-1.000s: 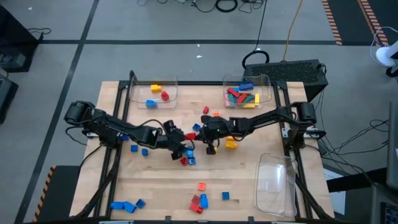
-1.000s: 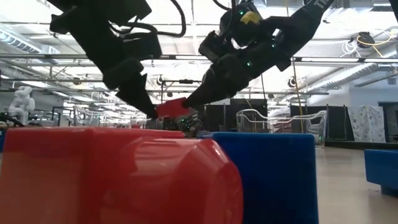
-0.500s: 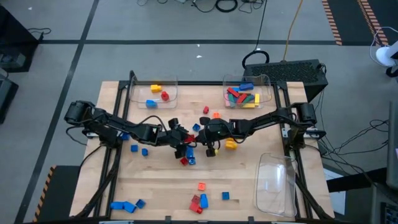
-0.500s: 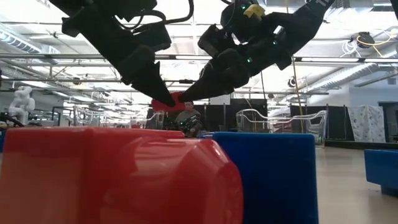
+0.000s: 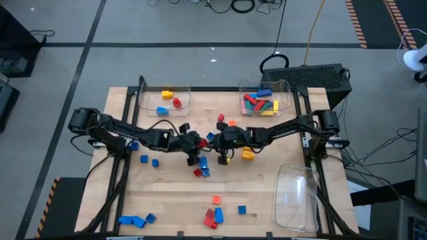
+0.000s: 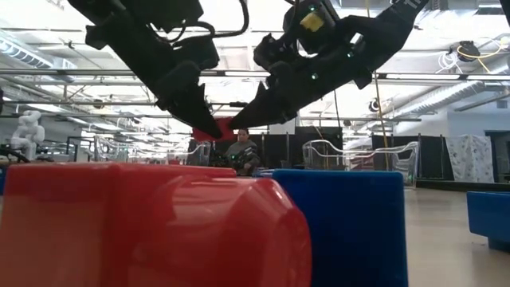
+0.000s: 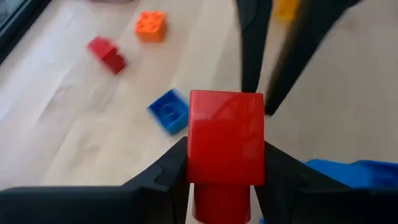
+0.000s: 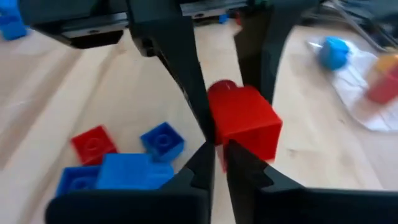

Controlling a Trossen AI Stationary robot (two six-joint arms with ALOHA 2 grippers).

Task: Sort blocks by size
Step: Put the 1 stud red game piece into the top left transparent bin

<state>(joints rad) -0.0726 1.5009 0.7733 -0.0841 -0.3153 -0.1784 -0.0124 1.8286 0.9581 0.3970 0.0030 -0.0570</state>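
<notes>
The tabletop [image 5: 267, 193] is pale wood, planked like butcher block, with a smooth, faintly satin face. The red block [image 7: 226, 147] is hard plastic, smooth and glossy enough to carry soft highlights; a blue block [image 7: 168, 111] and an orange block [image 7: 151, 24] near it on the wood have the same shiny moulded finish with round studs. The left pincer [image 7: 224, 171] gripping the red block is matt black, its fingers [image 7: 163, 174] smooth and dull. The tray [image 5: 298, 197] on the tabletop's edge is clear, glossy plastic. A black metal frame [image 5: 141, 90] rims the tabletop.
</notes>
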